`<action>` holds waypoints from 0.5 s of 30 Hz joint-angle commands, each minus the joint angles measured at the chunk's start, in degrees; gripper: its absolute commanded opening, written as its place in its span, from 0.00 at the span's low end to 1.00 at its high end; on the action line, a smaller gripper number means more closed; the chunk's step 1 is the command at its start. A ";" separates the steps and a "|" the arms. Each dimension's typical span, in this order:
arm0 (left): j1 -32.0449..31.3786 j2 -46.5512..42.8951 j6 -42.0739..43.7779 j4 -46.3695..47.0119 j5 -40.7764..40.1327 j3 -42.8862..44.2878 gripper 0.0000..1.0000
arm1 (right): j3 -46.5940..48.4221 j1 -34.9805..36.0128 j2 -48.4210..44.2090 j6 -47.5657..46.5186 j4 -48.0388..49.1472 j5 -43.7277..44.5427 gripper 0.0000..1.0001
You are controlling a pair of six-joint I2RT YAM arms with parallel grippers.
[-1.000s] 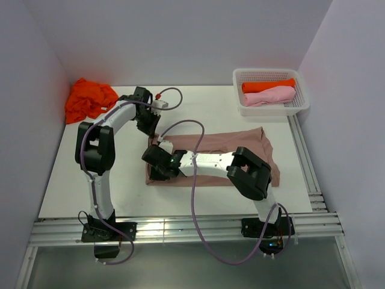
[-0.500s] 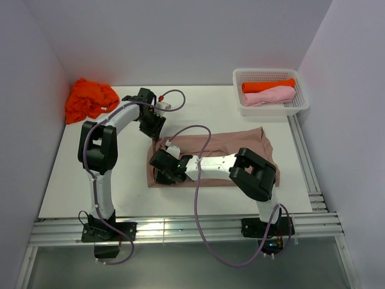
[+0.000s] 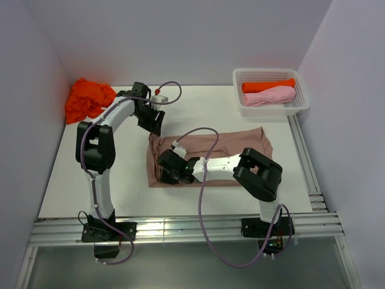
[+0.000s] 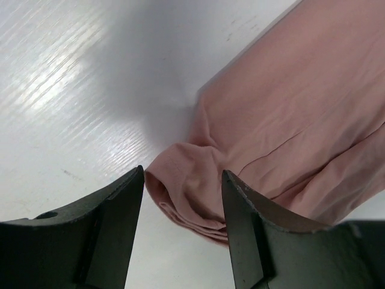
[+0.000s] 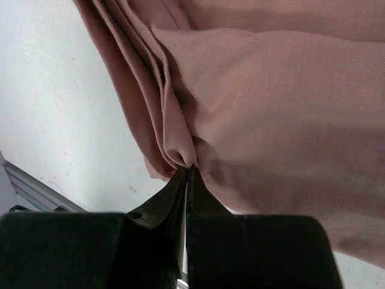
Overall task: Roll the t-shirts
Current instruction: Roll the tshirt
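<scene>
A dusty pinkish-brown t-shirt [image 3: 234, 147] lies folded into a long strip across the middle of the table. My left gripper [image 3: 153, 123] hovers just beyond its far-left corner, open. In the left wrist view that bunched corner [image 4: 192, 186] lies on the table between the spread fingers [image 4: 120, 211], untouched. My right gripper [image 3: 163, 171] is low over the strip's left end. The right wrist view shows it [image 5: 189, 167] shut, pinching a fold of the shirt [image 5: 271, 90] at its tips.
A crumpled bright orange t-shirt [image 3: 89, 99] lies in the far-left corner. At the far right, a white mesh basket [image 3: 274, 111] holds a rolled orange shirt [image 3: 267, 85] and a rolled light pink one [image 3: 269, 96]. A metal rail runs along the near edge.
My left gripper has opened, let go of the shirt's far-left corner and drawn back from it. The right gripper, still shut, has slid a little to the right with the cloth.
</scene>
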 commanded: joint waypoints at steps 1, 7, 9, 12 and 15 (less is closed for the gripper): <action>2.28 -2.57 0.94 -1.61 3.48 1.51 0.60 | -0.75 -0.65 -2.47 0.79 4.40 -0.48 0.00; 4.48 -0.37 3.57 -3.37 7.43 0.36 0.60 | 0.13 -0.74 -1.59 0.35 4.05 -0.92 0.00; 5.00 0.24 3.84 -3.99 8.49 0.71 0.60 | 0.74 -0.82 -1.33 0.17 3.70 -1.01 0.00; 5.45 1.74 4.02 -4.43 9.11 0.89 0.60 | 1.27 -0.74 -0.89 -0.09 3.35 -1.18 0.00; 5.88 2.18 3.75 -3.90 9.02 0.28 0.59 | 1.45 -0.82 -0.71 -0.18 3.43 -1.19 0.00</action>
